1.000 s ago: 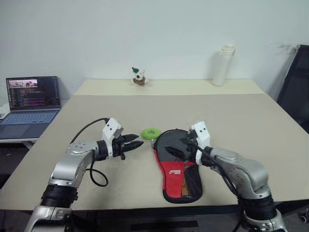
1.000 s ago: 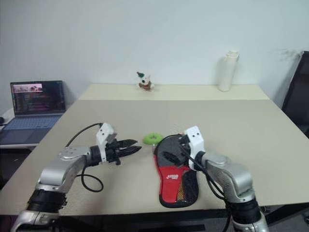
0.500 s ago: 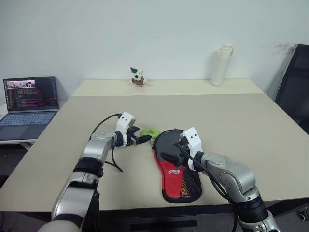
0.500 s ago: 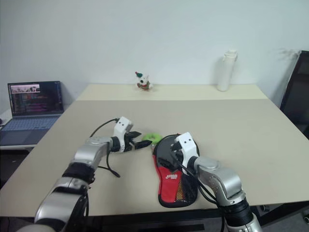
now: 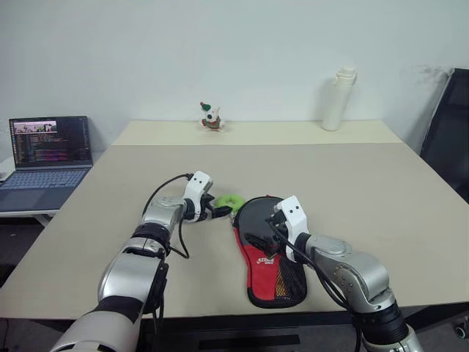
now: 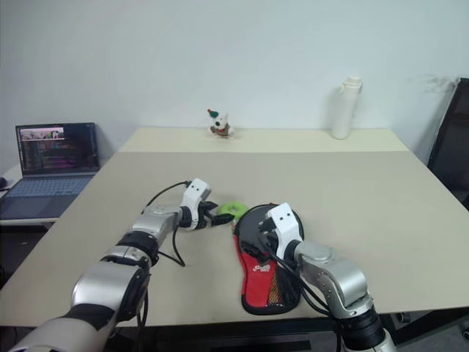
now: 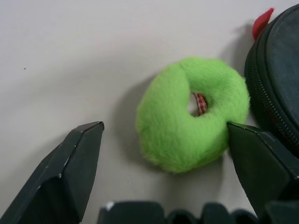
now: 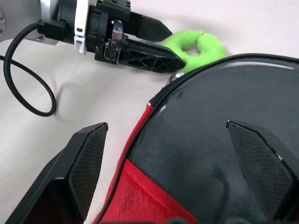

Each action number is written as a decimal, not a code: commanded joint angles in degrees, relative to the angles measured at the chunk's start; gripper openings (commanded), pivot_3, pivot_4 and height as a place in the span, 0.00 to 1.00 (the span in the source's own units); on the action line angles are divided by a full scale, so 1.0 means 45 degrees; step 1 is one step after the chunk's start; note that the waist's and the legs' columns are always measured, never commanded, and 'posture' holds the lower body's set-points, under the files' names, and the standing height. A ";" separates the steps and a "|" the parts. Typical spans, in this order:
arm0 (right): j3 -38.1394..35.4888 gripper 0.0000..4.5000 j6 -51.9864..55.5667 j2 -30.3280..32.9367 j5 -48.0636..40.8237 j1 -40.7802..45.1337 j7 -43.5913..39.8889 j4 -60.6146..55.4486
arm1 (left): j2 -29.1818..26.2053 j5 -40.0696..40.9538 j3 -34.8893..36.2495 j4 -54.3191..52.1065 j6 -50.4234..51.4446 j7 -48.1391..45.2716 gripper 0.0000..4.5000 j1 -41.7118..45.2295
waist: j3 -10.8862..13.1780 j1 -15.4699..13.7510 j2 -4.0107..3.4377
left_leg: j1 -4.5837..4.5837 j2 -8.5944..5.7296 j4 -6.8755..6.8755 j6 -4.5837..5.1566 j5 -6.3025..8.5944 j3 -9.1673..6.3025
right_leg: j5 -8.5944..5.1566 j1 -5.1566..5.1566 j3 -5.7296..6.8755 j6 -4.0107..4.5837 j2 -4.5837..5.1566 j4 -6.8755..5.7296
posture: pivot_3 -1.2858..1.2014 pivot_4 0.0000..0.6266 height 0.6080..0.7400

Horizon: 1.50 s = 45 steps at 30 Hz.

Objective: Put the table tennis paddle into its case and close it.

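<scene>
A plain pale wall is seen behind a beige worktop [image 5: 352, 183], on which the case [image 5: 267, 253] is laid flat near the front edge. The case is taken as the landmark: its rounded black top faces the far side and its red lower part with white logo and black mesh pocket faces the front edge. Its zip is seen running round the black top, and whether it is fully shut cannot be told; the table tennis paddle cannot be made out, so whether it is inside cannot be told. Just beyond the left of the case's black top a fuzzy green ring [image 7: 194, 112] is lying, almost touching the zip edge. The left claw [image 5: 217, 210] is stretched out low over the worktop towards that ring, its two black fingers spread apart on either side of it, one finger close against the fuzz, with nothing clamped. The right claw [image 5: 268, 233] is held over the case's black top, pointing forward and slightly down, its fingers spread wide and nothing gripped. Well beyond the case, at the far edge, a small toy figure [image 5: 211, 117] and a white bottle [image 5: 338, 100] are standing. Far to the left of the case an open laptop [image 5: 45, 160] is placed on a separate lower surface.
</scene>
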State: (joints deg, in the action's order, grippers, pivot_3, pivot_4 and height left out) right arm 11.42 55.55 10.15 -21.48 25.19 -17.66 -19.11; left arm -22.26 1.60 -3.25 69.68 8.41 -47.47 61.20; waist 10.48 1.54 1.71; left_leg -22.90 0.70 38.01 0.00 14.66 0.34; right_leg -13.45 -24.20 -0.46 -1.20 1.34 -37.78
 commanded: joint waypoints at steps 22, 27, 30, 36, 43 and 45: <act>0.1287 1.00 -0.3094 -0.0560 0.2569 -0.0058 0.0022 0.3685 | -0.0048 -0.0972 -0.0141 -0.0402 -0.0284 -0.0363 0.01 -0.0084 | -0.0058 0.0032 0.0072 | 0.0034 0.0004 0.0006 0.0000 -0.0001 0.0009 | -0.0025 0.0015 -0.0013 -0.0041 -0.0003 -0.0029 | 0.52 0.24 1.00; 0.1255 1.00 -0.2943 -0.0585 0.2790 -0.0355 0.0108 0.3572 | 0.0163 -0.1741 -0.0520 0.0589 -0.1105 0.0646 0.01 0.1051 | -0.0089 0.0029 0.0120 | 0.0039 0.0005 0.0010 0.0000 -0.0001 0.0005 | -0.0030 0.0018 -0.0008 -0.0049 -0.0004 -0.0035 | 0.52 0.24 1.00; 0.1163 1.00 -0.2845 -0.0599 0.2869 -0.0582 0.0198 0.3448 | 0.0502 -0.2296 -0.0818 0.1065 -0.1475 0.1267 0.01 0.1626 | -0.0092 0.0027 0.0123 | 0.0038 0.0005 0.0013 0.0000 -0.0001 0.0002 | -0.0030 0.0020 -0.0005 -0.0051 -0.0003 -0.0037 | 0.52 0.24 1.00; 0.1034 1.00 -0.2642 -0.0729 0.3028 -0.1186 0.0462 0.3201 | 0.1299 -0.3169 -0.1116 0.1609 -0.1938 0.2694 0.01 0.2503 | -0.0094 0.0010 0.0127 | 0.0027 0.0001 0.0014 -0.0001 -0.0001 0.0002 | -0.0030 0.0019 -0.0005 -0.0053 0.0000 -0.0026 | 0.52 0.24 1.00; 0.1256 1.00 -0.2318 -0.0861 0.3289 -0.2033 0.0734 0.2661 | 0.2139 -0.4445 -0.1715 0.1865 -0.2814 0.4170 0.01 0.3130 | -0.0098 0.0004 0.0133 | 0.0025 0.0000 0.0012 -0.0001 -0.0001 0.0000 | -0.0031 0.0020 -0.0004 -0.0055 0.0001 -0.0022 | 0.52 0.24 1.00; 0.1351 1.00 -0.2166 -0.0869 0.3335 -0.2322 0.0790 0.2343 | 0.2309 -0.4778 -0.1889 0.1907 -0.3039 0.4433 0.01 0.3247 | -0.0098 0.0002 0.0134 | 0.0025 -0.0002 0.0012 -0.0001 -0.0001 0.0001 | -0.0031 0.0021 -0.0004 -0.0056 0.0002 -0.0021 | 0.52 0.24 1.00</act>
State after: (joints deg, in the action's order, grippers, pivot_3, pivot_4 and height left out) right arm 16.25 41.90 6.01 -6.73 17.78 -14.49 -10.76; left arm -12.01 -18.65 -11.06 78.92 -3.22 -29.33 73.10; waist 10.04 1.54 2.31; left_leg -22.78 0.69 38.06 -0.01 14.65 0.35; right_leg -13.59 -24.11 -0.48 -1.45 1.35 -37.87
